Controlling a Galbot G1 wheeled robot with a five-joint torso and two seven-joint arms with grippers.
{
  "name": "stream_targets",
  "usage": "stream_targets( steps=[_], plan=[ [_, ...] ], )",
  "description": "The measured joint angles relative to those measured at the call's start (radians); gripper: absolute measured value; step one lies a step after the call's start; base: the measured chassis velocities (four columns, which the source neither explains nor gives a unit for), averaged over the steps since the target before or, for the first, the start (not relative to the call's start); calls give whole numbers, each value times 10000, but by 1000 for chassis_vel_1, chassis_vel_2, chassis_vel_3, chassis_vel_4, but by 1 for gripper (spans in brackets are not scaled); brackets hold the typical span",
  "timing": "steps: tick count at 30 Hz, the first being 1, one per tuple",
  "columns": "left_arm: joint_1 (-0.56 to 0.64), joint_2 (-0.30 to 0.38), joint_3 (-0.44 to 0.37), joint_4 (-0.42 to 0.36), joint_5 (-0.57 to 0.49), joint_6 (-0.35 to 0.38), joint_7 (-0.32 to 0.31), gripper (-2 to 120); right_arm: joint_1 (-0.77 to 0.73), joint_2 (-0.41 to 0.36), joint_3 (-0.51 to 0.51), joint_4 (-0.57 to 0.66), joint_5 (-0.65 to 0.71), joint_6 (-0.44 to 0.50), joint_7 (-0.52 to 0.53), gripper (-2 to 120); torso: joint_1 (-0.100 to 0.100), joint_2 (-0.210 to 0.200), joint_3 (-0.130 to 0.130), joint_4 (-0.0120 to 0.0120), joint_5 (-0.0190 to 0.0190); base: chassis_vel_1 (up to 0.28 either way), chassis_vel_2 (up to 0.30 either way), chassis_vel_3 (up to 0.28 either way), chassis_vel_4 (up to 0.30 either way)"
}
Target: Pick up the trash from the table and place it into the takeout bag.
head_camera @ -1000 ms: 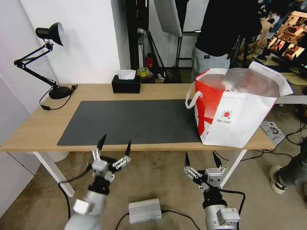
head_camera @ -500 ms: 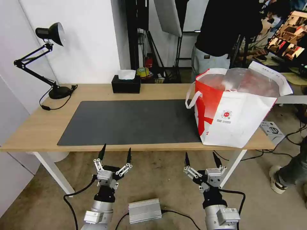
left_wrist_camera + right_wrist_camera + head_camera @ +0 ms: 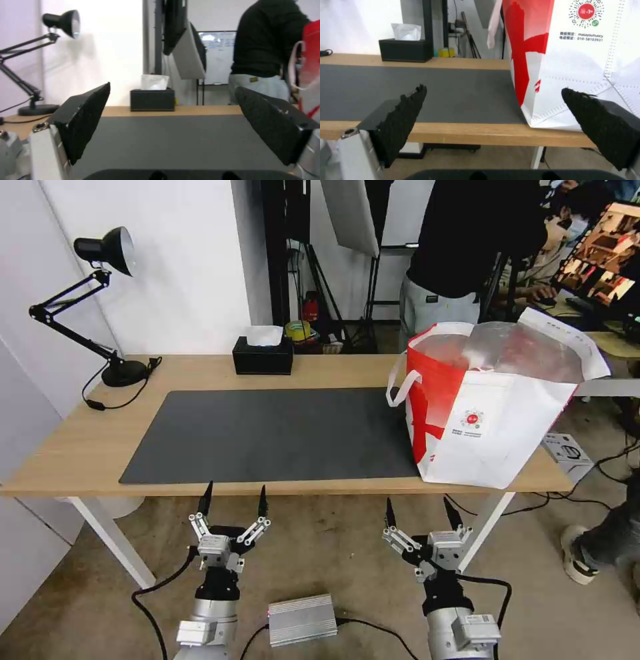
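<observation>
Desk lamp (image 3: 100,247): stood far beyond and left of my left gripper, at the table's back corner.
Left gripper (image 3: 232,499): I held it low before the table's near edge, fingers spread wide, nothing between them.
Table (image 3: 80,447): light wood, just beyond both grippers; its dark grey mat (image 3: 267,433) lay bare ahead of them.
Tissue box (image 3: 263,355): sat at the far edge, straight beyond my left gripper.
Right gripper (image 3: 421,513): parked beside the left one, a little above table height, also spread apart and empty.
Takeout bag (image 3: 493,427): stood upright ahead and right of my right gripper, mouth open, likely so items could drop in.
Trash: I saw none on the table; reddish shapes showed through the bag's foil lining, so I judged it was probably already inside.
</observation>
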Motion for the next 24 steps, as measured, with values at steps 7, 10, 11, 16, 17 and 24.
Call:
stream_targets(
  steps=[7, 10, 11, 16, 17, 24],
  plan=[
    [78, -149, -38, 31, 8, 2, -264, 100, 0, 0, 0, 0, 0, 0, 0, 100, 0, 0, 0, 0, 0, 0, 0, 0, 0],
    [78, -150, -38, 32, 8, 5, -265, 100, 0, 0, 0, 0, 0, 0, 0, 100, 0, 0, 0, 0, 0, 0, 0, 0, 0],
    [78, -150, -38, 32, 8, 6, -265, 100, 0, 0, 0, 0, 0, 0, 0, 100, 0, 0, 0, 0, 0, 0, 0, 0, 0],
    [77, -146, -38, 32, 8, 11, -265, 100, 0, 0, 0, 0, 0, 0, 0, 100, -1, 0, 0, 0, 0, 0, 0, 0, 0],
    [77, -146, -38, 32, 8, 11, -265, 100, 0, 0, 0, 0, 0, 0, 0, 100, -1, 0, 0, 0, 0, 0, 0, 0, 0],
    [77, -142, -34, 32, 8, 18, -261, 100, 0, 0, 0, 0, 0, 0, 0, 100, 0, 0, 0, 0, 0, 0, 0, 0, 0]
  ],
)
